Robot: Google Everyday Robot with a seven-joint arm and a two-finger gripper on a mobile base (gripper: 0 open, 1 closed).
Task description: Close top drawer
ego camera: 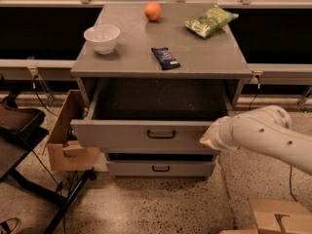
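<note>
At the right end of the wide grey top drawer (pixel 122 134), open beneath the grey cabinet (pixel 209 57), the white arm's gripper (pixel 208 139) rests against the front, seemingly to push it shut, its own opening impossible to tell.

Speckled floor (pixel 161 204), warm dim light
</note>
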